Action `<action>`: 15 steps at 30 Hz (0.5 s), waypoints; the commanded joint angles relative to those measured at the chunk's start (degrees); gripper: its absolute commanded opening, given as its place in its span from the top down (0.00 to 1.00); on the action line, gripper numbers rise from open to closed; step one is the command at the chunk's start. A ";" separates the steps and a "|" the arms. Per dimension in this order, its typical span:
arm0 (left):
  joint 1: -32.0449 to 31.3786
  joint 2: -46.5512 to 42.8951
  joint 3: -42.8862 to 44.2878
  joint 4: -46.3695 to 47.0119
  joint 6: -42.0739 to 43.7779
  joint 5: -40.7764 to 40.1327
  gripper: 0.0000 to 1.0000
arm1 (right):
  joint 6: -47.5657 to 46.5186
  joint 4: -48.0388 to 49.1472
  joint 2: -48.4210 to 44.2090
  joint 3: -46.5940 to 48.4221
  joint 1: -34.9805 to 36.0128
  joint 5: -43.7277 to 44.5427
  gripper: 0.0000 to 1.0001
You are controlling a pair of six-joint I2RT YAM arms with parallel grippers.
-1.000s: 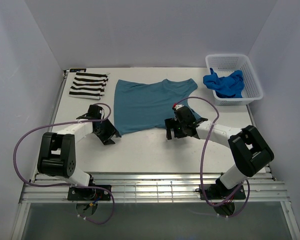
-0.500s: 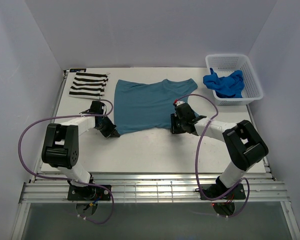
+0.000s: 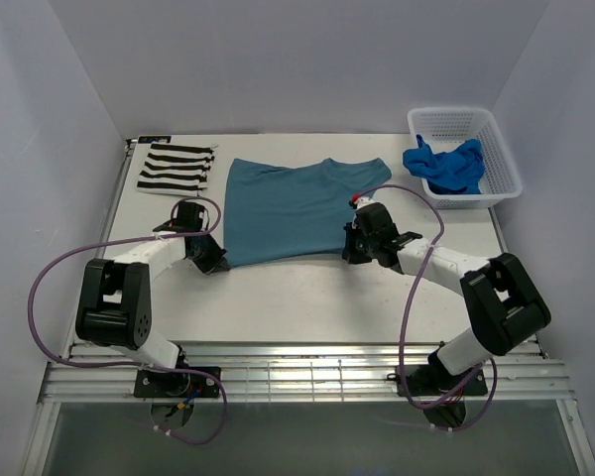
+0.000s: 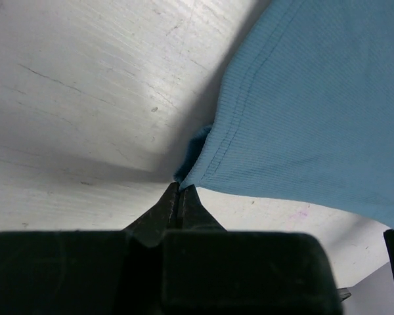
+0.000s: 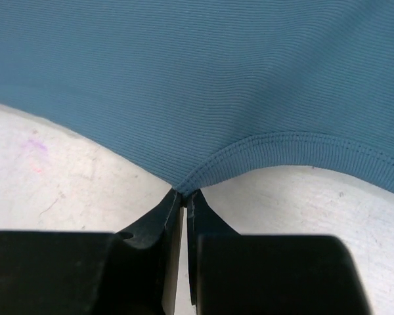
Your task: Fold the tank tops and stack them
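**A:** From above, where does the cloth lie against the jaws?

**B:** The teal tank top [image 3: 297,203] lies spread flat on the table [image 3: 307,297], beyond both grippers. The left gripper [image 3: 218,261] meets its near left corner and the right gripper [image 3: 348,252] its near right corner. The striped tank top [image 3: 176,167] lies folded well beyond the left jaws. The royal blue tank top [image 3: 446,167] is bunched in the basket [image 3: 507,171], far beyond the right jaws and to their outer side.

**A:** Can you read the jaws from up there?

**B:** No, they are too small, and the arms partly cover them.

**A:** And the left wrist view?

**B:** The left fingertips [image 4: 165,205] are pressed together, pinching the teal corner right at the tips. The cloth fans away ahead and to the right of them, with a small dark fold bunched just beyond. Bare table lies ahead to the left. The gripper's own black body hides everything below, and the frame cuts the top off.

**A:** The right wrist view?

**B:** The right fingertips [image 5: 163,211] nip the stitched hem at its lowest dip. Teal fills everything ahead, and bare table flanks the jaws on both sides. I cannot tell how deep the cloth sits between the pads.
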 commanded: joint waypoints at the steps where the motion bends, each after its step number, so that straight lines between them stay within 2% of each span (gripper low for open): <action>1: 0.08 -4.69 -0.59 -0.14 0.75 -2.27 1.00 | -0.98 2.00 -5.83 -1.93 -0.50 -4.08 0.92; 5: 0.08 -6.62 -0.95 -1.45 0.93 -1.31 1.00 | -1.33 -1.77 -9.96 -2.55 -1.20 -5.42 0.92; 10: 0.08 -10.58 -2.26 -4.79 1.19 -0.07 1.00 | -4.67 -13.00 -10.50 -2.55 -1.46 -9.72 0.92; 15: 0.08 -14.79 -5.25 -8.48 1.72 1.07 1.00 | -5.64 -17.86 -12.61 -6.32 -1.38 -14.03 0.92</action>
